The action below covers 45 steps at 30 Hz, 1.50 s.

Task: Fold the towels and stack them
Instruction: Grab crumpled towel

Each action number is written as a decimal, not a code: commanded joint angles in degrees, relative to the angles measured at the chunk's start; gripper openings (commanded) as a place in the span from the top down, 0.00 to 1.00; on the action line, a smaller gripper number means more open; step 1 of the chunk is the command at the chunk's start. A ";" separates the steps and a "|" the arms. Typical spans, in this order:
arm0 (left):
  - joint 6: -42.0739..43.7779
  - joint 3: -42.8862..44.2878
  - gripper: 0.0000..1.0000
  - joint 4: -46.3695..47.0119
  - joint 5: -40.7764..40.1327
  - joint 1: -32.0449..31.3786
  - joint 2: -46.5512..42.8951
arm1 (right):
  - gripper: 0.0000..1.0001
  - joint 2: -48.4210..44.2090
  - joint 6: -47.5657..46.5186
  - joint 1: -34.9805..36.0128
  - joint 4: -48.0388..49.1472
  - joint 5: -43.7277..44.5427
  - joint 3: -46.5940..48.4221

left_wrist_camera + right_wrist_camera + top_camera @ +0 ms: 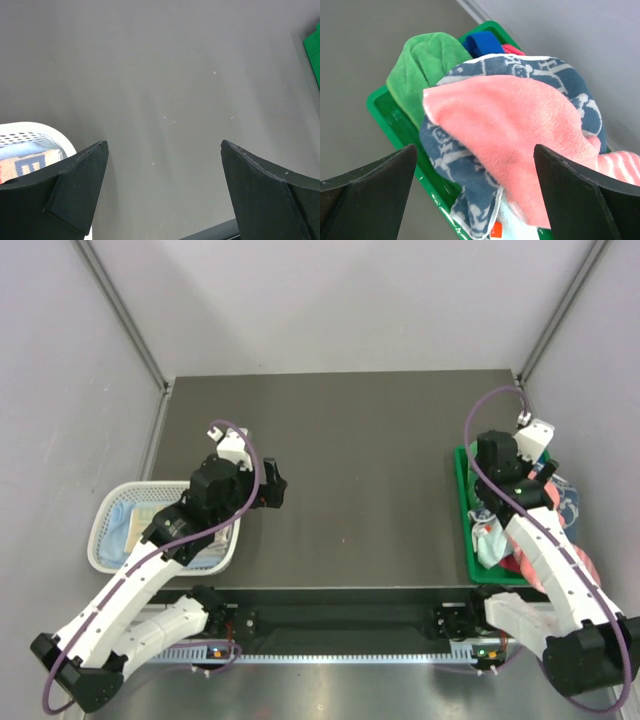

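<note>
The coral pink towel (510, 125) tops the heap in the green bin (385, 107), with the right gripper (475, 150) spread just above the bin. Better to pinch one free pink edge (not the navy towel (450, 160) beneath); the left gripper (164, 145), also spread, hangs well apart from the bin.

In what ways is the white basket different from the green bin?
The white basket has perforated walls, the green bin solid ones. The basket sits at the table's left edge, the bin at its right. The basket's cloths lie flat; the bin's towels are heaped. Both hold cloth.
</note>
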 commanded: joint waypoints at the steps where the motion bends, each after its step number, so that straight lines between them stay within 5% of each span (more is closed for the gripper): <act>1: 0.27 -0.72 0.01 1.10 1.26 0.16 0.04 | 0.00 0.26 -1.12 -4.78 3.01 -3.64 0.59; 12: 0.27 -0.72 0.01 1.18 1.53 0.24 0.04 | 0.01 1.23 1.33 -12.00 6.88 -12.78 -3.10; 18: 0.27 -0.81 0.01 1.10 1.53 0.24 0.04 | 0.18 0.79 2.13 -12.53 7.59 -14.19 -5.83; 31: 0.10 -0.72 0.01 1.10 1.18 0.24 0.22 | 0.99 -2.37 0.02 -15.08 4.78 -14.80 -1.62; 38: 0.10 -0.72 0.01 1.10 0.82 0.24 0.04 | 1.00 -2.82 -4.02 -13.68 4.42 -23.41 8.22; 45: 0.10 -0.63 0.01 1.18 -0.14 0.77 -0.14 | 1.00 12.02 -6.48 2.55 3.28 -21.76 29.65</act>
